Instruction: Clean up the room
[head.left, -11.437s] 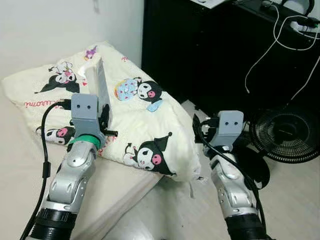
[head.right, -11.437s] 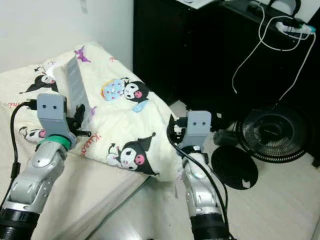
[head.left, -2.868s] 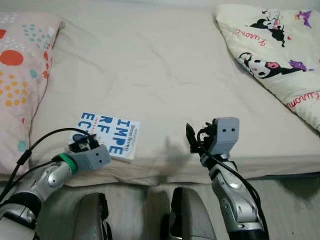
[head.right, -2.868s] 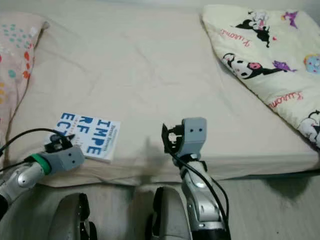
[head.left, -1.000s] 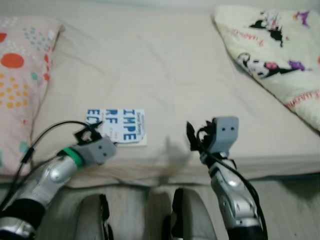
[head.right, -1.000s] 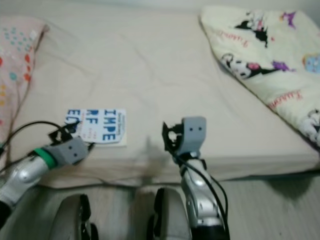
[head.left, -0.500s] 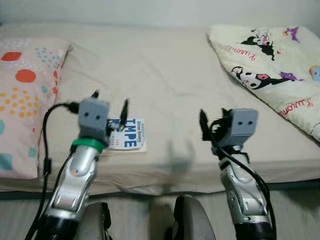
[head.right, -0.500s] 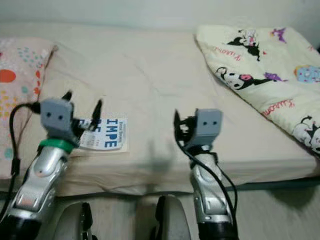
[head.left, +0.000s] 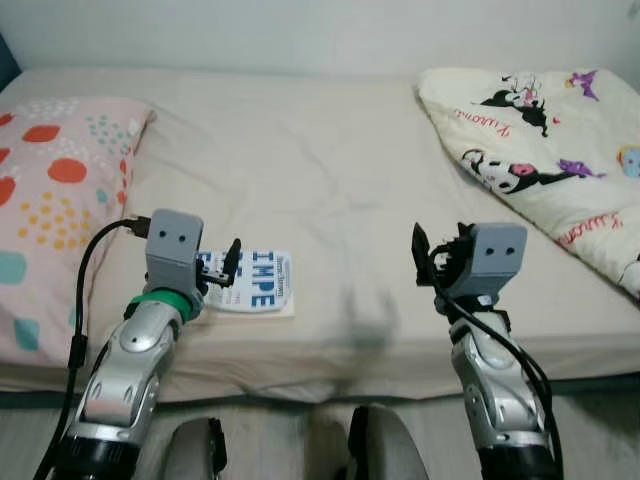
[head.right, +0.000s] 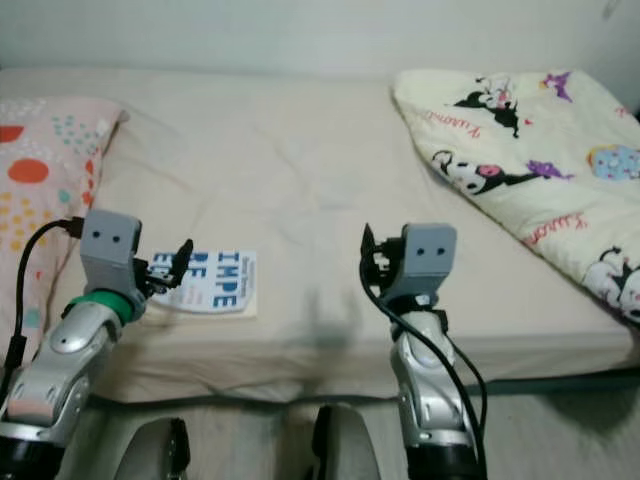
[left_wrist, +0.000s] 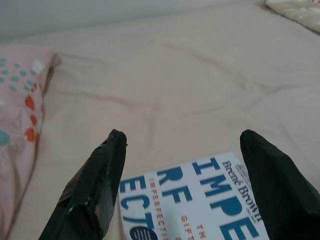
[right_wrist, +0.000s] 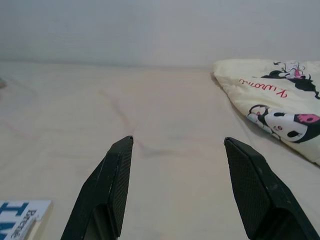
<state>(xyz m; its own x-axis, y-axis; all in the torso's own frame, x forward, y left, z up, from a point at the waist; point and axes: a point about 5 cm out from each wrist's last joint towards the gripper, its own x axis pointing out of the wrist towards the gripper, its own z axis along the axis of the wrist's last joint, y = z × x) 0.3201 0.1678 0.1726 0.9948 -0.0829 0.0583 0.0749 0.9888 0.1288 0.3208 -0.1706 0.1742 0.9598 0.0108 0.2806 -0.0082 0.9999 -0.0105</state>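
A white book (head.left: 258, 283) with big blue letters lies flat near the front edge of the beige bed (head.left: 320, 160). My left gripper (head.left: 216, 272) hovers well above the book, open, with nothing between its fingers. In the left wrist view the book (left_wrist: 200, 195) lies under and ahead of the spread fingers (left_wrist: 97, 185). My right gripper (head.left: 432, 262) is raised over the bed's front edge to the right of the book, open and empty. The right wrist view has the book's corner (right_wrist: 17, 225) at one side.
A pink pillow (head.left: 50, 200) with coloured dots lies at the bed's left end. A cream blanket (head.left: 540, 150) with cartoon characters is heaped at the right end. My own legs (head.left: 375, 445) stand on the floor in front of the bed.
The book, earlier held upright in my left gripper by the blanket, now lies flat on the bed. In the last half second the left gripper sank and drew back, and the view rose a little.
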